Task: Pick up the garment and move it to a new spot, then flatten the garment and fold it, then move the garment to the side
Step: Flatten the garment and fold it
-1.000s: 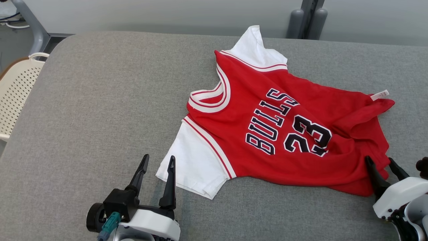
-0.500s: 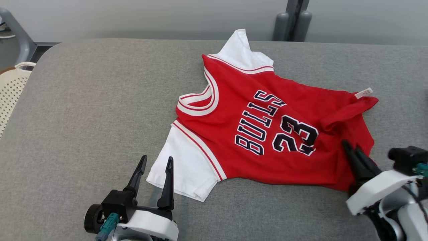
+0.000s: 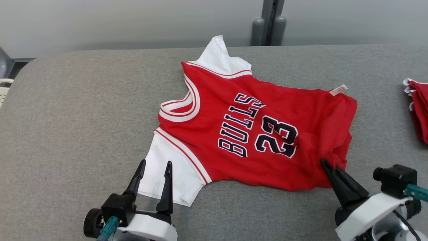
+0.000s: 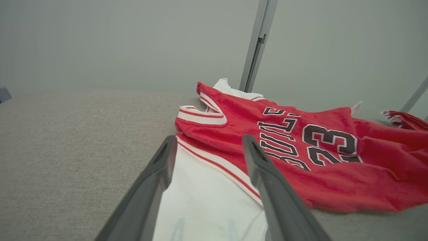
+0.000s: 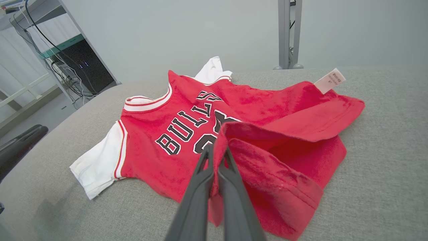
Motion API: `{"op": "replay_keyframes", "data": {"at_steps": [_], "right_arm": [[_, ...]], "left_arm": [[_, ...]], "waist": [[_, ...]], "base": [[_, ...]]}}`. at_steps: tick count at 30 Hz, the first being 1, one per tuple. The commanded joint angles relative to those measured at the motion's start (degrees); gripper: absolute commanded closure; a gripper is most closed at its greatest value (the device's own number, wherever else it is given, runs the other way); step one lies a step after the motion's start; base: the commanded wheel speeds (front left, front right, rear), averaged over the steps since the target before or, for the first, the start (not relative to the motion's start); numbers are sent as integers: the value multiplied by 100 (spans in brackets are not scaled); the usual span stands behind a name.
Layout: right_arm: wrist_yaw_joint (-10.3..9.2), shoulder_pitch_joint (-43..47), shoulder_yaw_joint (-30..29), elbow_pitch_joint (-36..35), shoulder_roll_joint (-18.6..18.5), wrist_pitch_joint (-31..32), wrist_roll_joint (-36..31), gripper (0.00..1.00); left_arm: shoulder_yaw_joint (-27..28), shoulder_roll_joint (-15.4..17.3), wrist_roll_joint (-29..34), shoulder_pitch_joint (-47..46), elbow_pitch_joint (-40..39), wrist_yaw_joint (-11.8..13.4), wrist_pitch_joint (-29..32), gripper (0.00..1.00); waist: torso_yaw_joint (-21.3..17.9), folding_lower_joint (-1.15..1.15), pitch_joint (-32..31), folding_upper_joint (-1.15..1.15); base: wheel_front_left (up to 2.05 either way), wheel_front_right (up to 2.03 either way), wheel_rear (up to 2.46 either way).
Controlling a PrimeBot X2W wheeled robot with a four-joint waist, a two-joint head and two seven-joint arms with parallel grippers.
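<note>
The work surface is a grey fabric-covered table point(image 3: 83, 117) set before a plain grey wall.

Nearest the robot, the left end effector point(image 3: 156, 162) stands wide. Its two dark fingers straddle the near white sleeve point(image 3: 167, 174) without gripping it. At the near right, the right end effector point(image 3: 329, 164) is clamped on the near hem corner of the red basketball jersey with white sleeves and "BULLS 23" lettering point(image 3: 254, 134). The right wrist view shows a ridge of red cloth pinched between its fingers.

The jersey lies roughly flat at the middle of the table, collar to the left and hem to the right. A white label point(image 3: 338, 90) sits at the far hem corner.

Step in hand: the flattening, with the right gripper spreading the hem. The next move calls for the right fingers to let go of the hem.

A second red garment point(image 3: 418, 110) lies at the right edge. A sliver of a cream basket point(image 3: 1, 93) shows at the left edge, and its contents cannot be told.
</note>
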Motion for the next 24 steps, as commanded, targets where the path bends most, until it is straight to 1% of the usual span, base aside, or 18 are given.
{"op": "replay_keyframes", "data": {"at_steps": [1, 7, 11, 16, 18, 24], "right_arm": [[2, 196, -98, -158, 53, 79, 6, 100], [2, 785, -515, -501, 220, 346, 39, 100], [2, 1041, -760, -456, 329, 532, 107, 100], [2, 1062, -1001, -199, 417, 539, 65, 100], [2, 932, -1068, -19, 458, 494, 143, 100], [2, 335, -1028, 741, 409, 316, 240, 100]], "left_arm": [[26, 33, 37, 56, -1, -31, -8, 0], [19, 40, 38, 91, 1, -39, -8, 0], [-4, 40, 48, 75, 9, -50, -8, 0], [-33, 38, 47, 53, 30, -68, -8, 0], [-41, 39, 39, 49, 46, -72, -8, 0], [-90, 34, 36, -27, 92, -82, -8, 0]], "waist": [[-92, 0, -21, 0], [-291, 0, -53, 0], [-336, 0, -58, 0], [-302, 0, -54, 0], [-271, 0, -47, 0], [-121, 0, -28, 0]], "base": [[0, 0, 0], [0, 0, 0], [0, 0, 0], [0, 0, 0], [0, 0, 0], [0, 0, 0]]}}
